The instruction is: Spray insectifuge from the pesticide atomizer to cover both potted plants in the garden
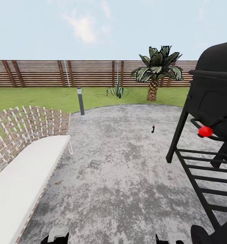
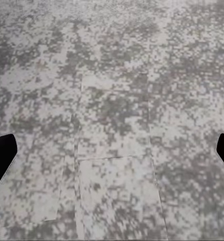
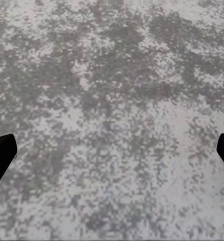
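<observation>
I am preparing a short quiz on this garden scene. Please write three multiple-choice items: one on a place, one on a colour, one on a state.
1. Where does the grey post stand?
A. At the edge between patio and lawn
B. Against the fence
C. Beside the grill

2. What colour is the round knob on the black grill?
A. Blue
B. Red
C. White

3. How is the left claw?
A. Shut on a bottle
B. Shut, empty
C. Open, empty

Answers:
1. A: in the head view the post rises where the grey patio meets the green lawn, well before the brown fence.
2. B: the knob is bright red against the black frame.
3. C: in the left wrist view the two dark fingertips sit far apart at the picture's sides, with paving alone between them.
</observation>
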Tool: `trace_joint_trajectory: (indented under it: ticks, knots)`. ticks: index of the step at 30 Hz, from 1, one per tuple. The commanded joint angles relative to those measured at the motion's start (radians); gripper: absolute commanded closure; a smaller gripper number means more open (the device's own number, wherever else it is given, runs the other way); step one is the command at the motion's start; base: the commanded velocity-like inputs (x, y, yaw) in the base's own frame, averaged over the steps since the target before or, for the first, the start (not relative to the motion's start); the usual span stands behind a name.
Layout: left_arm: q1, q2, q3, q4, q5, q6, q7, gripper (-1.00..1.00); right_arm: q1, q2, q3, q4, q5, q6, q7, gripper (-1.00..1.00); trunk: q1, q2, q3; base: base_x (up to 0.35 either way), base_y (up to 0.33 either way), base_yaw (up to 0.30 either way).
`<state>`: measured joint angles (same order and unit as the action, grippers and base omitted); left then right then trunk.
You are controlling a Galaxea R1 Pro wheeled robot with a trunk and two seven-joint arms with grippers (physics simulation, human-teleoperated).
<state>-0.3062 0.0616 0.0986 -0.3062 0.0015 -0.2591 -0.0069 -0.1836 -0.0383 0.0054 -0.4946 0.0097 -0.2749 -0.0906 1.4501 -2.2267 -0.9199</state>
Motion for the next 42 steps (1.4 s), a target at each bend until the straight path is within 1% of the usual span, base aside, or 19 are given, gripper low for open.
trace_joint_trajectory:
  ticks: [1,6,14,19,23,35,42]
  knots:
    - [-0.001,0.0,0.003,0.001,0.0,-0.003,-0.001,-1.0,-0.001,0.0,0.001,0.001,0.001,-0.003,-0.003,-1.0,0.0,0.0,-0.001,0.337,0.001,0.0]
    - [-0.001,0.001,0.003,0.001,0.0,-0.003,-0.001,-1.0,-0.001,0.0,0.001,0.001,0.001,-0.003,-0.003,-1.0,0.0,0.0,0.001,0.337,0.074,-0.062]
    - [-0.001,0.001,0.003,0.001,0.0,-0.004,-0.001,-1.0,-0.001,0.0,0.002,0.001,0.001,-0.003,-0.003,-1.0,0.0,0.0,0.008,0.337,0.113,-0.161]
    - [-0.001,0.0,0.003,0.001,0.0,-0.004,-0.001,-1.0,-0.001,0.0,0.002,0.001,0.001,-0.003,-0.003,-1.0,0.0,0.0,0.009,0.337,0.108,-0.032]
    - [-0.001,0.001,0.003,0.001,0.0,-0.004,-0.001,-1.0,-0.001,0.0,0.002,0.001,0.001,-0.003,-0.003,-1.0,0.0,0.0,0.009,0.337,0.024,-0.037]
    - [-0.001,0.001,0.003,0.001,0.0,-0.004,-0.001,-1.0,-0.001,0.0,0.002,0.001,0.001,-0.003,-0.003,-1.0,0.0,0.0,0.021,0.337,0.001,-0.167]
    - [-0.001,0.001,0.003,0.001,0.0,-0.004,-0.001,-1.0,-0.001,0.0,0.002,0.001,0.001,-0.003,-0.003,-1.0,0.0,0.0,0.022,0.337,0.0,-0.022]
